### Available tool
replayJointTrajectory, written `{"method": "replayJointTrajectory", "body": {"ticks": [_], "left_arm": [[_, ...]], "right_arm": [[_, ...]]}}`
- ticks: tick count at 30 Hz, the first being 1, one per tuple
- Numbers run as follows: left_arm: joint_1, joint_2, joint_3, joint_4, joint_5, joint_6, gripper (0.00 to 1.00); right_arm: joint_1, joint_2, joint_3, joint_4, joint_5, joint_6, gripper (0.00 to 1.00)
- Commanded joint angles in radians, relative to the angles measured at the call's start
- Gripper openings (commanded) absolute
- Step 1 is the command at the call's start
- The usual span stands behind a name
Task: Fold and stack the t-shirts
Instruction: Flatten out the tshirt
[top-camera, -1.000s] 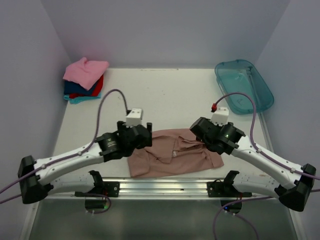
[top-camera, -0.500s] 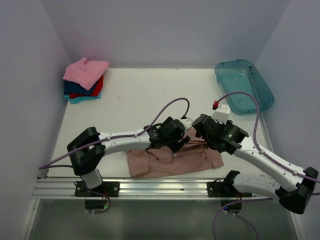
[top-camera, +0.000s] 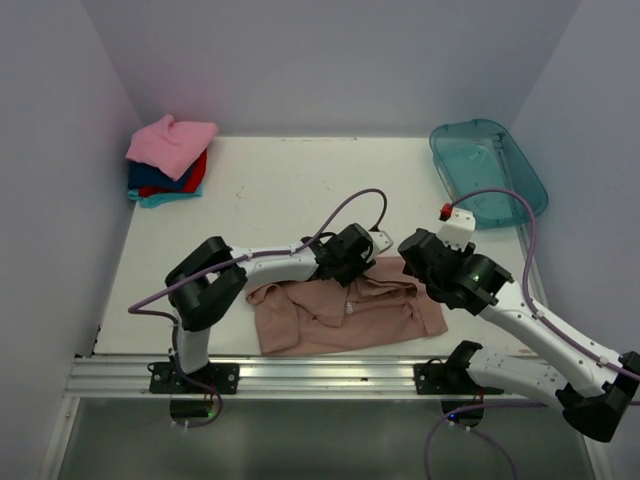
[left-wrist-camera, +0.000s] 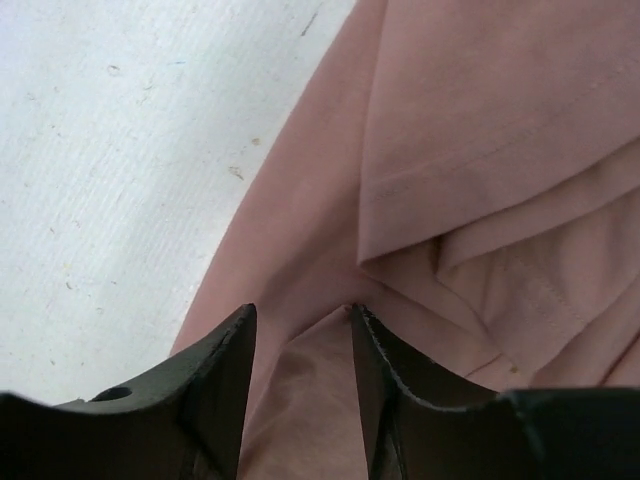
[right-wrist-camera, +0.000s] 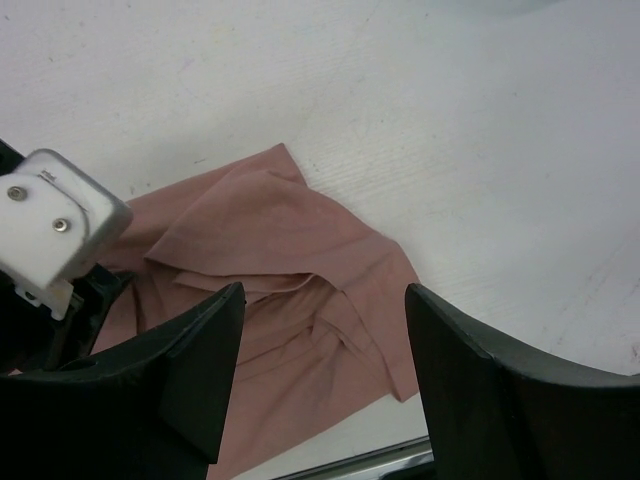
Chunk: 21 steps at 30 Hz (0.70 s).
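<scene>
While the left pincer (left-wrist-camera: 300, 325) is closing its still part-open jaws around a raised ridge of cloth at the middle of the dusty pink tee (top-camera: 340, 318), the right pincer (right-wrist-camera: 325, 300) hangs wide open and empty well above the tee's right end. That tee lies rumpled on the worktop (top-camera: 290, 190) by the near edge, its long axis running left to right along that edge; which end is the collar, I cannot tell from these creases. The move in hand looks like a fold. To do it cleanly, the left should lift only the top layer and carry it low and flat, while the right comes down to pin the right-hand edge, otherwise the whole tee drags. Over in the far left corner, the stack of folded tees (top-camera: 168, 160) waits, well apart.
</scene>
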Motion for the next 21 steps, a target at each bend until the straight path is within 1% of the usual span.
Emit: {"method": "replayJointTrajectory", "body": {"ticks": [1, 3, 5, 6, 7, 10, 12, 13, 15, 18, 21], "left_arm": [[0.021, 0.011, 0.053, 0.034, 0.032, 0.014, 0.42], [0.025, 0.021, 0.057, 0.026, 0.033, 0.011, 0.4], [0.025, 0.022, 0.062, 0.02, 0.044, 0.006, 0.35], [0.025, 0.022, 0.062, 0.019, 0.044, 0.006, 0.34], [0.025, 0.021, 0.059, 0.017, 0.058, 0.005, 0.3], [0.025, 0.007, 0.042, 0.019, 0.085, 0.0, 0.27], [0.025, -0.001, 0.024, 0.017, 0.093, 0.0, 0.28], [0.025, -0.008, 0.019, 0.013, 0.113, -0.03, 0.3], [0.025, -0.019, 0.005, 0.013, 0.127, -0.038, 0.32], [0.025, -0.035, -0.025, 0.031, 0.137, -0.044, 0.4], [0.025, -0.019, -0.015, 0.02, 0.137, -0.04, 0.41]], "right_arm": [[-0.014, -0.025, -0.013, 0.001, 0.027, -0.005, 0.69], [-0.02, -0.031, -0.013, -0.001, 0.026, -0.008, 0.68], [-0.03, -0.036, -0.011, -0.002, 0.026, -0.014, 0.68], [-0.03, -0.036, -0.01, -0.002, 0.026, -0.016, 0.67], [-0.034, -0.037, -0.01, -0.001, 0.024, -0.018, 0.67], [-0.04, -0.034, -0.005, -0.001, 0.023, -0.022, 0.67], [-0.043, -0.036, -0.005, -0.001, 0.018, -0.022, 0.67], [-0.046, -0.034, -0.006, -0.001, 0.017, -0.022, 0.66], [-0.05, -0.033, -0.01, -0.001, 0.016, -0.022, 0.67], [-0.051, -0.031, -0.014, 0.004, 0.01, -0.022, 0.66], [-0.051, -0.025, -0.011, 0.009, 0.009, -0.025, 0.66]]}}
